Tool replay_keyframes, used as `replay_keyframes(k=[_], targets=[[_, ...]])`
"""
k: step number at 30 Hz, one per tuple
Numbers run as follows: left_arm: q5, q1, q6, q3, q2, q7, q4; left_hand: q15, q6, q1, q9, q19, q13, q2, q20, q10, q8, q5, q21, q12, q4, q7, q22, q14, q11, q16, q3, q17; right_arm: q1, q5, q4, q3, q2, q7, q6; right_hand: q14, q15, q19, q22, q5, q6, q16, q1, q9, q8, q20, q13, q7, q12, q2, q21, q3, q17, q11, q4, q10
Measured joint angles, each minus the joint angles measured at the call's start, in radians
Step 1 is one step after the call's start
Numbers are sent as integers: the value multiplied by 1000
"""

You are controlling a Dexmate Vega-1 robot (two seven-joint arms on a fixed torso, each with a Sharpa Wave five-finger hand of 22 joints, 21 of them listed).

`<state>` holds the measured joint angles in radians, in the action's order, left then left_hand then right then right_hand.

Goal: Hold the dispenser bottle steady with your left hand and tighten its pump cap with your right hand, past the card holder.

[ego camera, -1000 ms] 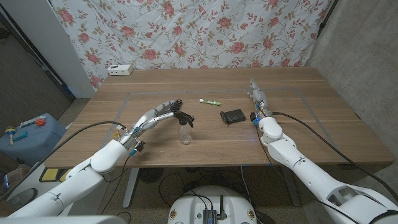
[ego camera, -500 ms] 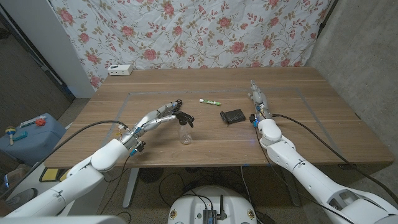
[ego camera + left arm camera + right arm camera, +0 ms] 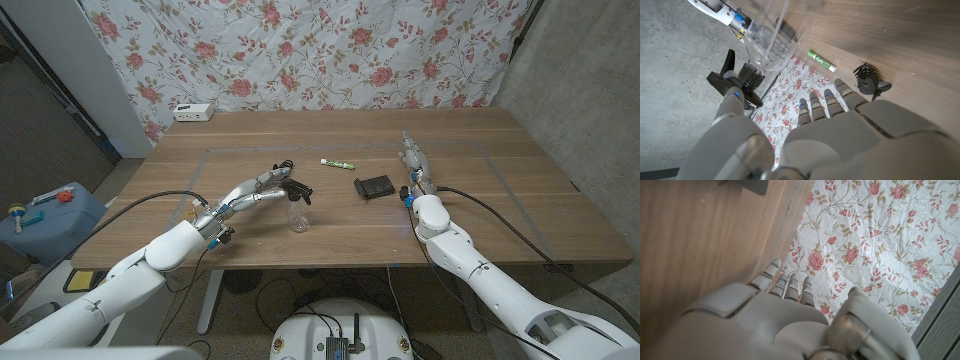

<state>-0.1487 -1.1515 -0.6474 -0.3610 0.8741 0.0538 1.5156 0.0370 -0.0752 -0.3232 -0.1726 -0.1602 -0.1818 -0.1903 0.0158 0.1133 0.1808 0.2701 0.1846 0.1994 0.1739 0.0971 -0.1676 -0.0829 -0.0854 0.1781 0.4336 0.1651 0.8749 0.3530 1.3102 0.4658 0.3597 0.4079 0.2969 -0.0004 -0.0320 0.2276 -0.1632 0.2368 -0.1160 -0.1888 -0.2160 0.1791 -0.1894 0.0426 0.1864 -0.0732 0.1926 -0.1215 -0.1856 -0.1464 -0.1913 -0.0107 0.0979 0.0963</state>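
Left hand (image 3: 262, 186) reaching beside bottle (image 3: 297, 216), fingers spread, nothing held; thumb close to black pump cap (image 3: 296, 188), contact unclear — likely lining up to steady bottle. Bottle clear, upright, front-centre of table (image 3: 480, 220). Hair claw (image 3: 869, 82) just behind left hand. Right hand (image 3: 413, 160) well apart at right, fingers straight, released, likely waiting for cap turn. Card holder (image 3: 373, 187) between bottle and right hand. Green marker (image 3: 822, 60) reads "EXPO".

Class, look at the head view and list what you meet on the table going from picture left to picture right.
White box → left hand → dispenser bottle → green marker → card holder → right hand.
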Motion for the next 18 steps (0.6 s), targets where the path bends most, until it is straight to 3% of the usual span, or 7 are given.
replay_keyframes(k=[18], targets=[[-2,11,-12,-17,19,49,-1,-1,26,-61,-2,14,-2,0,-25,-13,0,19,-1,-4,7,-26,0,6,13,0,-27,0,42,-14,60,-1,9,30,-26,0,0,0,0,0,0,0,0,0,0,0,0,0,0,0,0,0,0,0,0,0]])
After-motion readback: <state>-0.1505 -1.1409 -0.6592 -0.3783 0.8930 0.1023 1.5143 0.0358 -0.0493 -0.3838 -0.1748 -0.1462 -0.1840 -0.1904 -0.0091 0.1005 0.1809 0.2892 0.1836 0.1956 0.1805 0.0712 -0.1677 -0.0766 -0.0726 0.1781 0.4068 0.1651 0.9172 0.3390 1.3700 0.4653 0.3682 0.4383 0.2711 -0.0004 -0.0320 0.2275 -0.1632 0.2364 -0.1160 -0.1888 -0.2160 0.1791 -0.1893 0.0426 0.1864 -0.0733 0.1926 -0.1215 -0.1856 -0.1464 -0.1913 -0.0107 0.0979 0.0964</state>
